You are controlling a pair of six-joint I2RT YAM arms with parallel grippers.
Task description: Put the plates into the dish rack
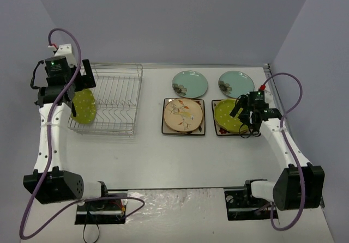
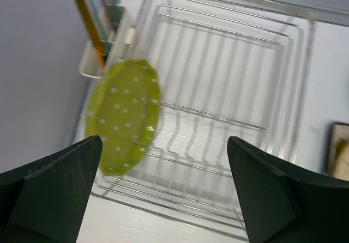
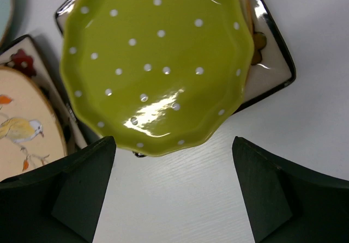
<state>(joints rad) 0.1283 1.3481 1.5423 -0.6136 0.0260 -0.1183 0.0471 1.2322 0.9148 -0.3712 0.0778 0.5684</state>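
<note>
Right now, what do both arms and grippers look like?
The left arm and right arm have white links, black joints and a looping purple cable. Green light on left wrist, red fitting on right. The left gripper and right gripper have dark wedge-shaped fingers.

left gripper spread wide, right gripper apparently parted

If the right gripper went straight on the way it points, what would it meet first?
Probably the near rim of the lime-green white-dotted round plate lying on a square dark-rimmed plate, though depth is unclear.
</note>
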